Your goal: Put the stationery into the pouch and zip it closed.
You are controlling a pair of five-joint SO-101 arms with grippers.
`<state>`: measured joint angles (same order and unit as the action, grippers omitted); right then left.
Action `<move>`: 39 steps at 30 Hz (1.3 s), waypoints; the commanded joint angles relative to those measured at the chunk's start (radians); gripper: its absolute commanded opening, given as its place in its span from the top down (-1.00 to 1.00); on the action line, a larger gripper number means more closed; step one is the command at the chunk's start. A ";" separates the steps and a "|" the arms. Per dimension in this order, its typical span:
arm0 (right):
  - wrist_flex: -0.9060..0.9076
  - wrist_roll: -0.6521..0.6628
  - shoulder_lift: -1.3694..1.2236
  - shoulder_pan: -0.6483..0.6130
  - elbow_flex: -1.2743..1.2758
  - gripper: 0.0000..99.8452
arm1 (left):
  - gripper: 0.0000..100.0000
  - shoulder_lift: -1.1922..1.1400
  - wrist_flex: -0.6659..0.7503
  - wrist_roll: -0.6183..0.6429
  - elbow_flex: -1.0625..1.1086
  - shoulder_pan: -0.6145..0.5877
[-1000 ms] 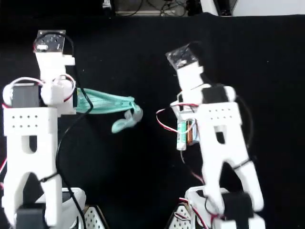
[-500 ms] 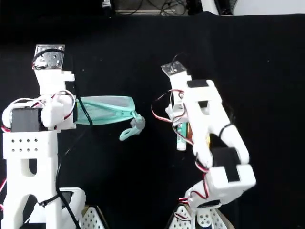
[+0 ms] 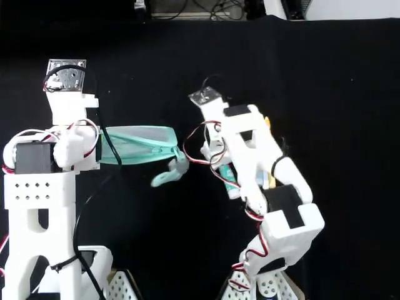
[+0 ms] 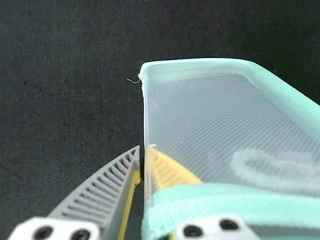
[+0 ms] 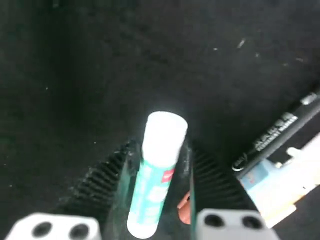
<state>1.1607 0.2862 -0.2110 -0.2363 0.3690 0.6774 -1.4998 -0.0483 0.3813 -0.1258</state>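
A mint-green pouch [image 3: 139, 145] with a clear mesh side [image 4: 215, 135] hangs above the black cloth. My left gripper [image 4: 144, 156] is shut on its edge, a grey finger [image 4: 105, 187] on one side and a yellow pad on the other. The pouch's loop strap [image 3: 167, 175] dangles at its free end. A glue stick [image 5: 156, 170] with a white cap and teal body lies between my right gripper's fingers, which are still part open. In the high view the glue stick [image 3: 230, 180] is just right of the strap.
A black marker [image 5: 280, 132] and a pale blue and white item [image 5: 287, 182] lie on the cloth beside my right gripper. Both arm bases stand at the front edge. Cables run along the table's back edge [image 3: 200, 12].
My right arm has swung left to the glue stick, closing on the pouch's free end. The left arm shifted slightly, and the pouch now shows broader and flatter.
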 commanded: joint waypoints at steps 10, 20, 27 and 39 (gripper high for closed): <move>0.115 0.002 -0.148 -0.018 -0.240 0.72 | 0.94 0.006 0.009 -0.008 0.021 -0.005; 0.269 -0.005 -0.390 -0.012 -0.501 0.98 | 0.94 0.006 0.026 -0.008 0.038 -0.007; 0.290 -0.005 -0.107 -0.012 -0.369 0.98 | 0.94 0.006 0.026 -0.008 0.038 -0.007; 0.259 -0.006 0.816 -0.018 -0.035 0.98 | 0.94 0.006 0.021 -0.008 0.038 -0.007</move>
<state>1.4507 0.2862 0.3521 -0.2440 0.3245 0.6820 -1.4860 -0.0483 0.4166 -0.1258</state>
